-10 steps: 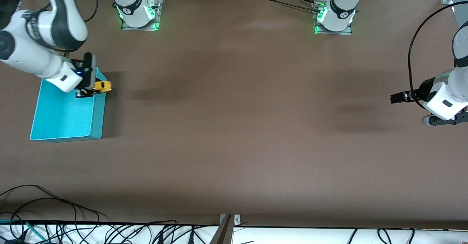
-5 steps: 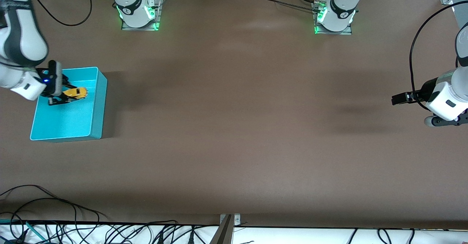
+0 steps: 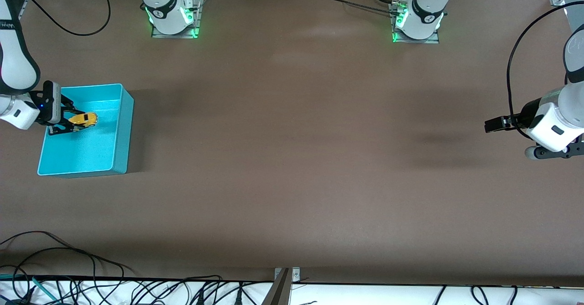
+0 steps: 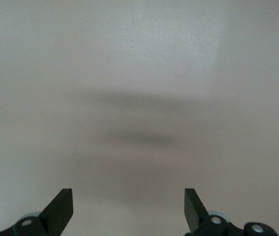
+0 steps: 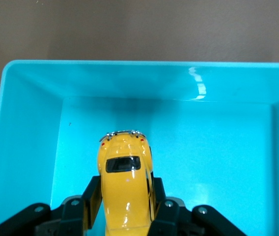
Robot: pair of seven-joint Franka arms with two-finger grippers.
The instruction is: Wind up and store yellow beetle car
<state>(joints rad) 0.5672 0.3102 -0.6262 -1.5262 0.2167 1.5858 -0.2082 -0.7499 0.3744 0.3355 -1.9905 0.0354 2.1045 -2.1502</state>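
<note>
I've got the right gripper (image 3: 68, 123) clenched on the yellow beetle car (image 3: 83, 119) over the turquoise bin (image 3: 119, 156); storing step, next release. Left gripper (image 3: 493, 124) waits, jaws released.

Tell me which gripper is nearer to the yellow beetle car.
Right. The right gripper holds the yellow beetle car over the turquoise bin; the left gripper waits open at the table's left-arm end.

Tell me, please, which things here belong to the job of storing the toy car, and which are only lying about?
Part of the job:
- yellow beetle car, held over the bin
- turquoise bin
- right claw, shut on the car

Just there:
- left claw, open, waiting over the table at the left arm's end
- cables at the table's near edge
</note>
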